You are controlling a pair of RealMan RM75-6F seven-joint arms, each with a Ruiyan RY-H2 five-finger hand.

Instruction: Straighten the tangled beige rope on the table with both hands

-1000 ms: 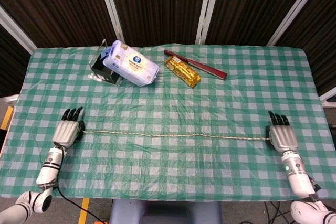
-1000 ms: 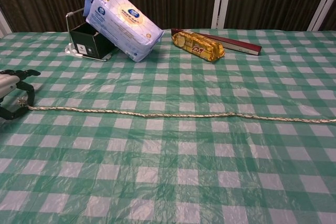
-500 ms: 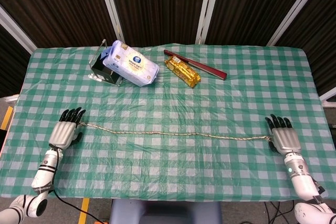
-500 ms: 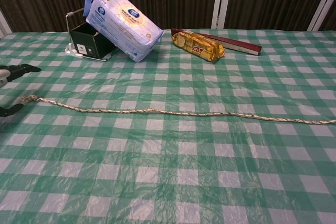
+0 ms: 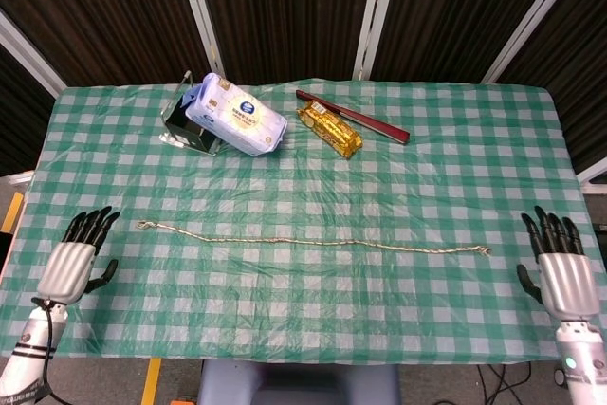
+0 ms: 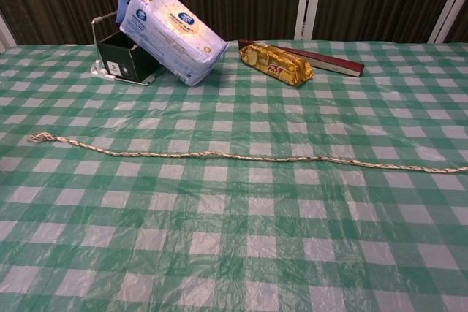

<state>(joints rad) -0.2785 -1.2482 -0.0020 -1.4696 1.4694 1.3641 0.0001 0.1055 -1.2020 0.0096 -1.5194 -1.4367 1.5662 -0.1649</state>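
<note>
The beige rope point(image 5: 313, 241) lies stretched out nearly straight across the green checked tablecloth point(image 5: 303, 310), free at both ends; in the chest view the rope point(image 6: 241, 156) runs from a small knot at the left to the right edge. My left hand point(image 5: 72, 259) is raised above the table near its left edge, fingers spread, apart from the rope's left end. My right hand point(image 5: 561, 268) is at the right edge, fingers spread, clear of the rope's right end. Neither hand shows in the chest view.
At the back stand a black holder point(image 5: 185, 125) with a blue-white wipes pack point(image 5: 237, 116) leaning on it, a gold snack packet point(image 5: 330, 129) and a dark red stick-like box point(image 5: 365, 123). In the chest view these are the pack point(image 6: 170, 31) and packet point(image 6: 276, 63).
Both hands let go of the rope ends and drew outward toward the table's edges. The rope slackened slightly and its left end lies free on the cloth.
</note>
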